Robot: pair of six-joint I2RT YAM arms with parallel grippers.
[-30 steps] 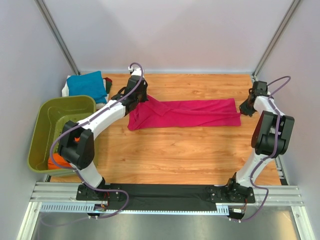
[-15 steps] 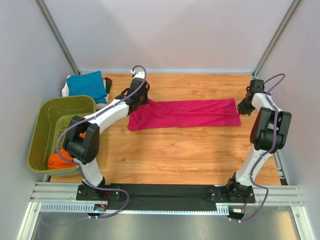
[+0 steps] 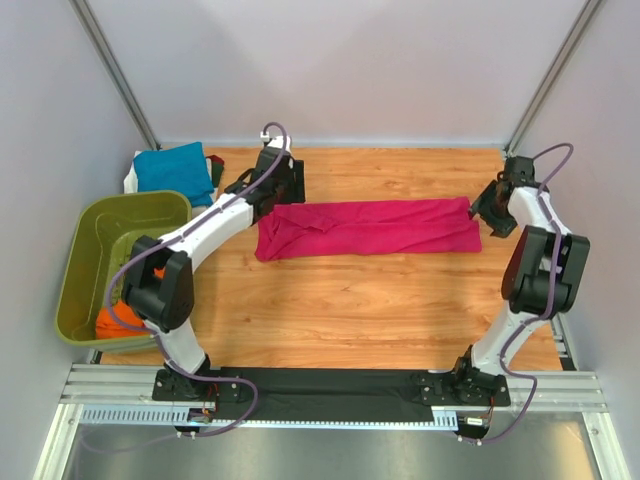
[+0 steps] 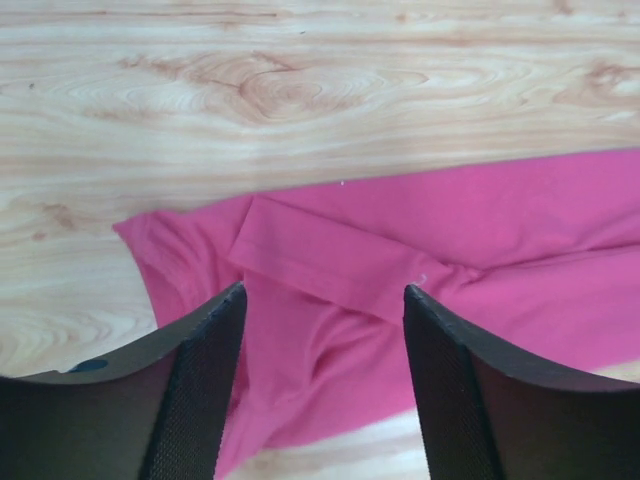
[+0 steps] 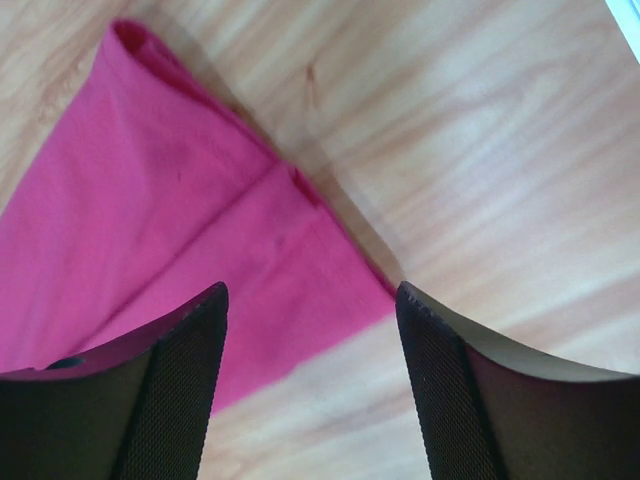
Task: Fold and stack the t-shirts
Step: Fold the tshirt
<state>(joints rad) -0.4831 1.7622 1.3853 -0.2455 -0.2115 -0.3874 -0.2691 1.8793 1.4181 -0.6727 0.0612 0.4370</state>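
A magenta-pink t-shirt (image 3: 368,227) lies flat on the wooden table as a long folded strip. My left gripper (image 3: 284,186) hovers open above its left end, where a sleeve (image 4: 330,262) is folded over; nothing is between the fingers (image 4: 205,380). My right gripper (image 3: 486,208) hovers open over the strip's right corner (image 5: 200,260), also holding nothing. A folded teal-blue t-shirt (image 3: 175,172) lies at the back left on top of a white one (image 3: 131,176). An orange t-shirt (image 3: 118,320) lies in the basket.
An olive-green plastic basket (image 3: 90,240) stands at the left edge of the table. Bare wooden tabletop (image 3: 370,300) spreads in front of the pink strip. Grey walls and slanted frame posts close in the back and sides.
Both grippers have opened and let go of the pink t-shirt's ends. The strip now lies flat, and both grippers have stayed at about the same height.
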